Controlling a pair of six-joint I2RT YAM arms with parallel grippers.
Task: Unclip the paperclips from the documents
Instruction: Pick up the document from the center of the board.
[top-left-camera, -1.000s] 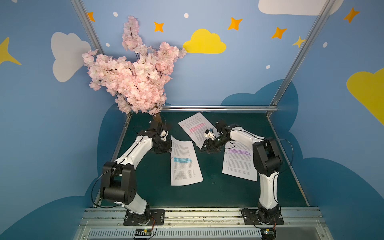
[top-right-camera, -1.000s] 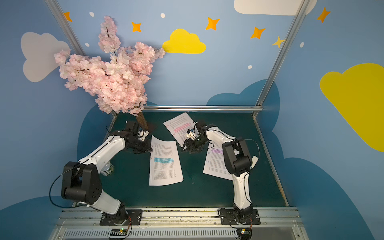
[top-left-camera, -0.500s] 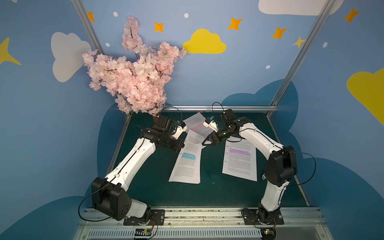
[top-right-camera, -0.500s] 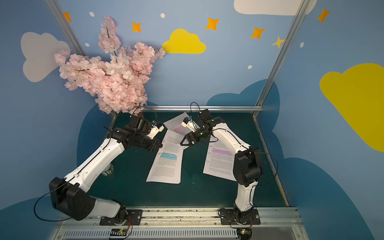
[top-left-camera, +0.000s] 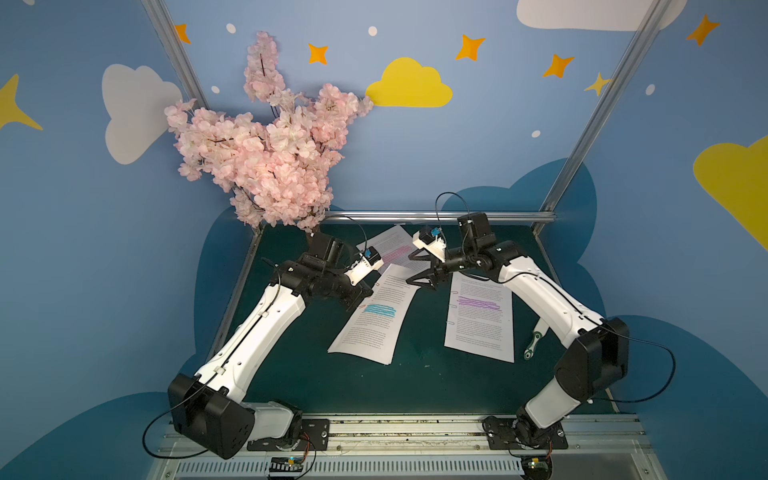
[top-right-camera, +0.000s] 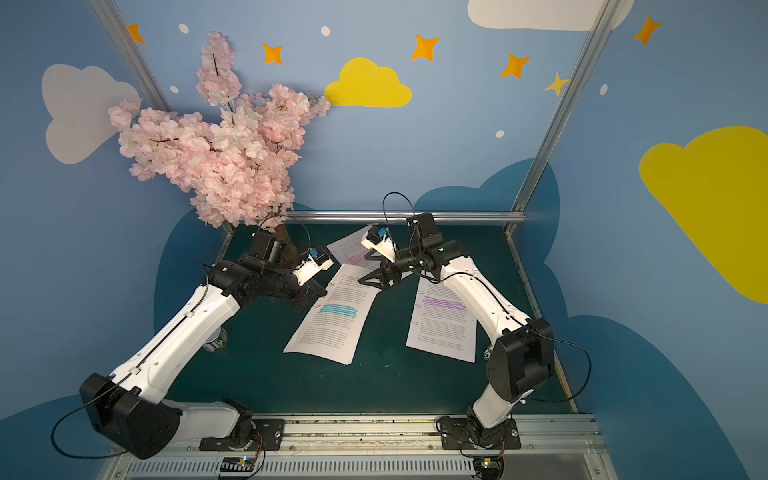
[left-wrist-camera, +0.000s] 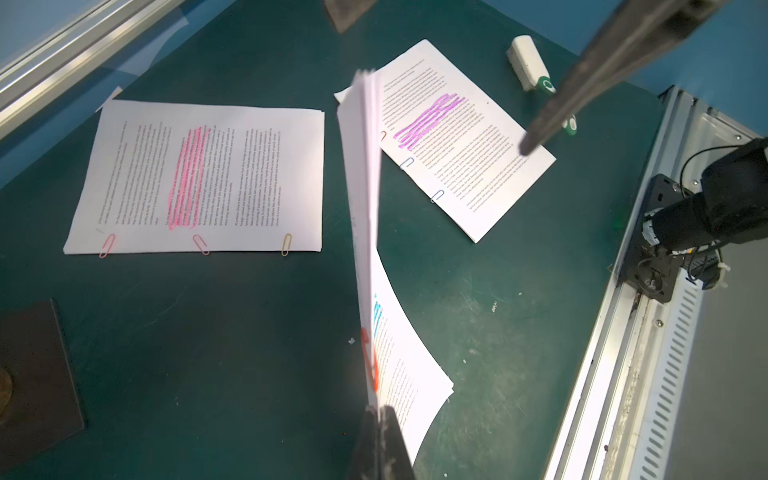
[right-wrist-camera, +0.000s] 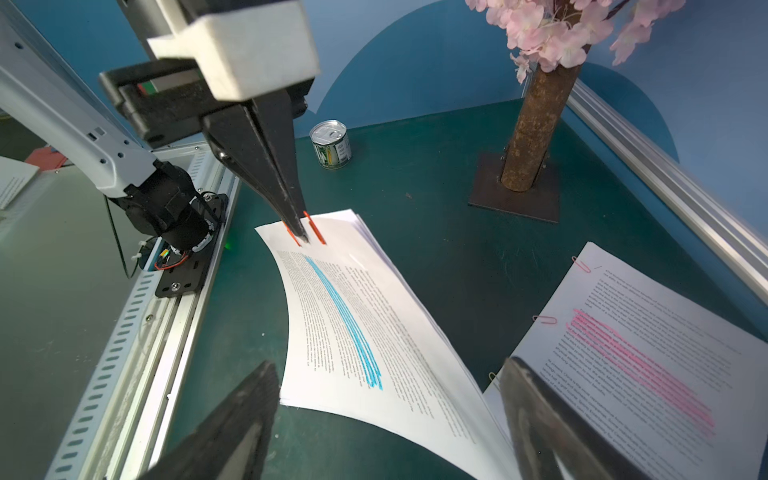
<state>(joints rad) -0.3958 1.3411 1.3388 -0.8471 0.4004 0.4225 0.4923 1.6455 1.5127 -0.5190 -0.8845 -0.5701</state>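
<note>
Left gripper (right-wrist-camera: 301, 235): fingers closed, pinching the left edge of the blue-band document (top-left-camera: 374, 328) toward its far end. The tip sits between two red paperclips (right-wrist-camera: 316, 230) on that edge. It looks like paper only in the grip, but I cannot tell whether the pads also catch wire.

The held edge is lifted off the green mat (top-left-camera: 415, 386) and the stack bows. Its near end rests on the mat.

Right gripper (top-left-camera: 411, 270): fingers spread wide, holding nothing. It hovers over the far right corner of the blue-band document, apart from the paper.

Pink-band document (left-wrist-camera: 208, 174): flat at far centre, with three clips along one edge, two pink (left-wrist-camera: 107, 245) and one gold (left-wrist-camera: 286, 244).

Purple-band document (top-left-camera: 478, 324): flat at right, with clips on its left edge, two blue (left-wrist-camera: 437, 195) and one red, half hidden.

Also on the mat: a can (right-wrist-camera: 331, 143) at left and a brush (left-wrist-camera: 525, 62) at right.
</note>
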